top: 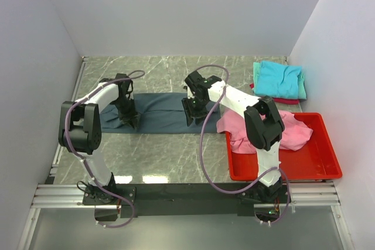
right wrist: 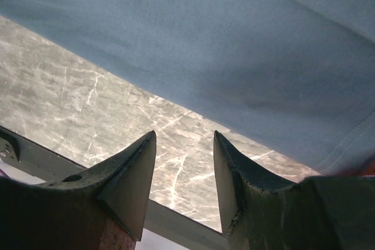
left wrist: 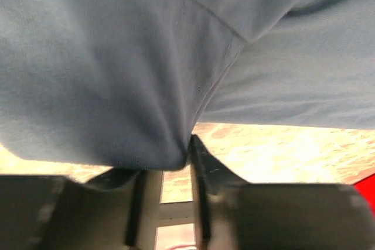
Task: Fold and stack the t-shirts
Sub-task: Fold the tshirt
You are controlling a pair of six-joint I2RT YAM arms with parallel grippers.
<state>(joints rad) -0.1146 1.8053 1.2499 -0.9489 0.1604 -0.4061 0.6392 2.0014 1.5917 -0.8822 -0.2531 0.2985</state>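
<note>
A tee (top: pixel 164 115) is spread across the table (top: pixel 158 156), the left gripper (top: pixel 130 120) set over its left end, the right gripper (top: pixel 193 115) over its right. At right a bin (top: pixel 316 165) is seen, a second tee (top: pixel 296 133) in it, folded tees (top: pixel 280 79) stacked behind.

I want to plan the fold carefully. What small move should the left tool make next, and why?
Probably open the left tool a little wider and lift it straight up. Its jaws stand only slightly apart, and a fold of the blue-grey t-shirt rests at their tips, so pulling away sideways might drag the cloth.
</note>
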